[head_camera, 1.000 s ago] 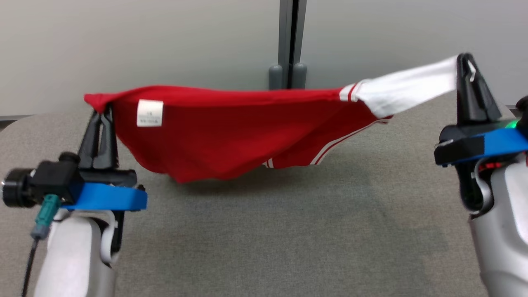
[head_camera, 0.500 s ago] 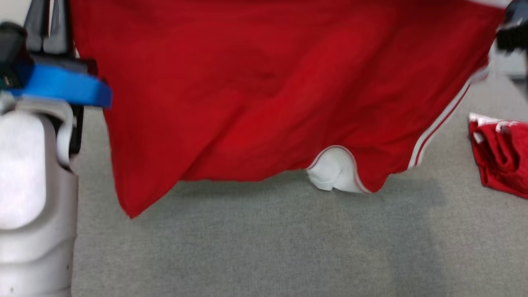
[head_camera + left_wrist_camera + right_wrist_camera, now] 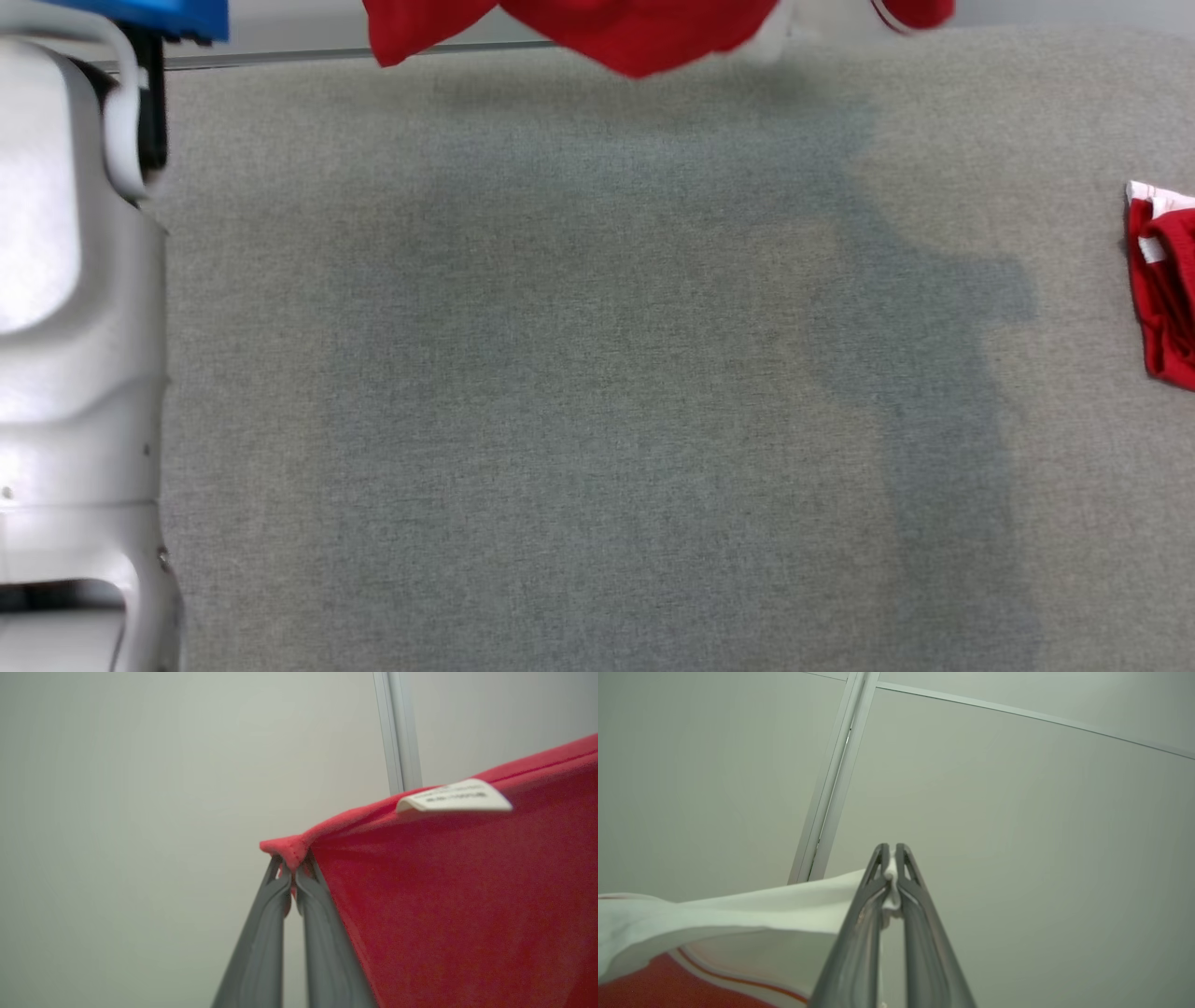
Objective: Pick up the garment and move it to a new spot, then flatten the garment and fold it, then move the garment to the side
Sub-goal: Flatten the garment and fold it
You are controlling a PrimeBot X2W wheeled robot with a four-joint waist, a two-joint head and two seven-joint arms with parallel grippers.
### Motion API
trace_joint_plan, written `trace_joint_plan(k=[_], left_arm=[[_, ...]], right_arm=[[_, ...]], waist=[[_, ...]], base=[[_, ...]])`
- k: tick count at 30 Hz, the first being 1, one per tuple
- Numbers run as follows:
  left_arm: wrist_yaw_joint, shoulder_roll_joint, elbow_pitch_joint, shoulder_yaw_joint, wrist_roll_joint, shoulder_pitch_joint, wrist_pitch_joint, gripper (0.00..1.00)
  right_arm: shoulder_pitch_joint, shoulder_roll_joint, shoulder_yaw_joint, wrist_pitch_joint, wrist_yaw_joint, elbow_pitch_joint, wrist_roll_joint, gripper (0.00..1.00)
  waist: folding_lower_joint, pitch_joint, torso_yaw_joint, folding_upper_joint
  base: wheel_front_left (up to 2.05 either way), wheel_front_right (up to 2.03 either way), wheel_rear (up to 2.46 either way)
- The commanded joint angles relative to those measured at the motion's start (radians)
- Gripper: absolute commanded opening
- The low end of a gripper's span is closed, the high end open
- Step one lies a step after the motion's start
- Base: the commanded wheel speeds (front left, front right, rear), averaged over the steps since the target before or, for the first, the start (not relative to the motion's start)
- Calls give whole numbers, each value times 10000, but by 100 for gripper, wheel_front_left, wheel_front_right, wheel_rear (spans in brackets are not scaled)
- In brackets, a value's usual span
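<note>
Red garment (image 3: pixel 644 37) hangs in the air at the top edge of the head frame, clear of the grey table (image 3: pixel 597 373), so the pick-up looks done, while the set-down, flattening, folding and move aside are all left. Its red corner is pinched at mid-frame between the pressed-together fingers of the left gripper (image 3: pixel 293 862), beside one white label (image 3: pixel 453 798), and the right gripper (image 3: pixel 891 851) pinches its white sleeve likewise. Count: two grippers, one held garment, one label, and one other red bundle (image 3: pixel 1162 299) lying at the table's right edge.

A crumpled red cloth (image 3: pixel 1162 308) lies on the grey table (image 3: pixel 597 373)
</note>
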Motion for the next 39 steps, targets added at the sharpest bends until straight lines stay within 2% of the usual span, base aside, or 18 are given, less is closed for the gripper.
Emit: trace_joint_plan(k=[1,4,8,14,19,24,32,39], left_arm=[[63,-13,99,12,-72,205,-50,0],[117,-266,517,204,-368,970,-101,0],[37,-659,531,268,-622,2783,-114,0],[-284,-1197,811,246,-1130,5801,-120,0],[-394,-1483,1157,145,-1246,7529,-120,0],[-403,-1575,1482,-31,-1436,8840,-120,0],[-248,-1598,1213,-323,-1986,10652,-121,0],[-9,-1595,630,-500,-2163,11766,-120,0]], right_arm=[[366,-26,-109,-28,-2,-56,58,0],[1499,192,-217,-28,-2,-407,325,0],[3926,591,-248,-31,-2,-945,853,0],[7597,1195,-322,-32,-2,-992,2009,0],[9798,1415,-180,-31,-1,-731,2184,0],[11309,1487,-6,-32,-1,-481,2217,0],[13099,1429,396,-31,-1,-258,2146,0],[14093,1492,161,-33,-1,-467,2350,0]], waist=[[-4,-21,-23,-4],[-4,-107,-108,-4],[-4,-318,-228,-4],[-4,-701,-320,-4],[-4,-1201,-349,-4],[-4,-1944,-387,-4],[-4,-3030,-476,-4],[-4,-3264,-201,-4]], base=[[0,0,0],[0,0,0],[0,0,0],[0,0,0],[0,0,0],[0,0,0],[0,0,0],[0,0,0]])
